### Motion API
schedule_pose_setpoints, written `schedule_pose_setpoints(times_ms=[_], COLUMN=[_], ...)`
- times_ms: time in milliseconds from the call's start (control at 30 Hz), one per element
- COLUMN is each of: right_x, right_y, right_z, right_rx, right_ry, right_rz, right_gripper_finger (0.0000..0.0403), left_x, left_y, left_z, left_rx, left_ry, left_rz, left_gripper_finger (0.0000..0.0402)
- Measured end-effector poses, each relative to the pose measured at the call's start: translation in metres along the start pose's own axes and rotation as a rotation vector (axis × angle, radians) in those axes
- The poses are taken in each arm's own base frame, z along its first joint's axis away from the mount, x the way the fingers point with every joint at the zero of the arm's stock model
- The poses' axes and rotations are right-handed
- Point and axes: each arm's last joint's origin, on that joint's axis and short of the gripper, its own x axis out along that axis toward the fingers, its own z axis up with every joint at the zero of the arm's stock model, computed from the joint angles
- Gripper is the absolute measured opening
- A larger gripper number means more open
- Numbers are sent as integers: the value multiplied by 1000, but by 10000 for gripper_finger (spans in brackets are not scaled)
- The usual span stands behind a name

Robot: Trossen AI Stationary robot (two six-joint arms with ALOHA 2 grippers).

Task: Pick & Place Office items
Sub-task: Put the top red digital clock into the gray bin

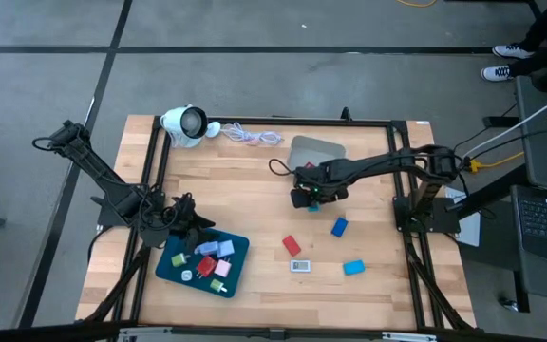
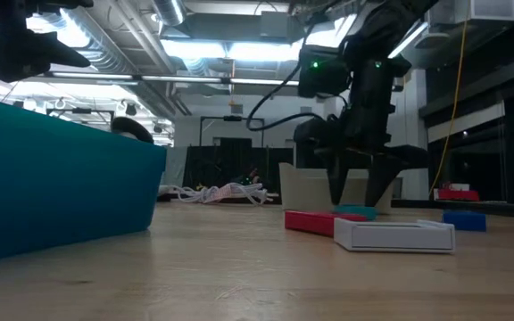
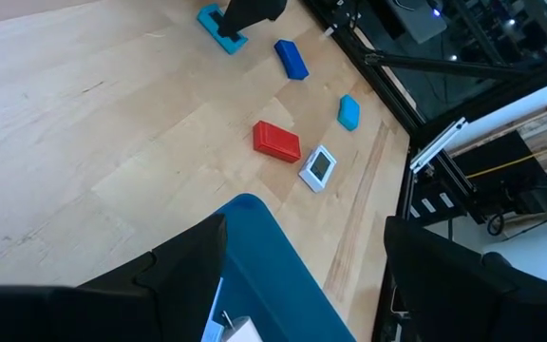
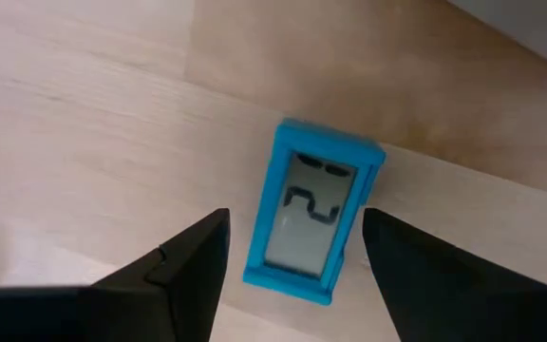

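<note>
Wooden desk carries scattered office items; the right gripper hangs above a light blue piece with a small screen, fingers spread and released to either side of it; red, white, blue pieces lie nearby; the left gripper, fingers apart and empty, sits over the teal tray, which holds more pieces.

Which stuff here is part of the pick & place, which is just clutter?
Job: light blue piece with screen between the open right gripper fingers; red piece; white piece; two blue pieces; teal tray.

Clutter: white round camera, its cord, grey bin.
</note>
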Motion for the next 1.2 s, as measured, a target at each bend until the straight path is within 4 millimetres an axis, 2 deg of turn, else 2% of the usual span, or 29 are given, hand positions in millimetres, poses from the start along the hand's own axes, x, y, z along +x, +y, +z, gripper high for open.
schedule_pose_setpoints(times_ms=[300,400,500,533,700,833,1033,1200], right_x=[16,16,16,16,17,17,5,-5], right_y=[2,1,1,3,13,29,53,60], right_z=[0,0,2,3,6,11,20,34], right_rx=[3,0,1,-1,-22,-14,-7,14], right_ry=[26,28,32,29,19,3,-75,-171], right_rz=[-29,-33,-18,3,121,294,579,703], right_gripper_finger=[237,205,147,129,127,127,127,127], left_x=[0,0,0,0,0,0,0,0], left_y=[0,0,0,0,0,0,0,0], left_z=[0,0,0,0,0,0,0,0], left_rx=[0,0,1,2,5,5,2,-6], left_ry=[0,0,-1,-1,-2,-2,-2,-4], left_rz=[0,1,1,1,2,2,3,3], left_gripper_finger=[281,281,281,281,281,281,281,281])
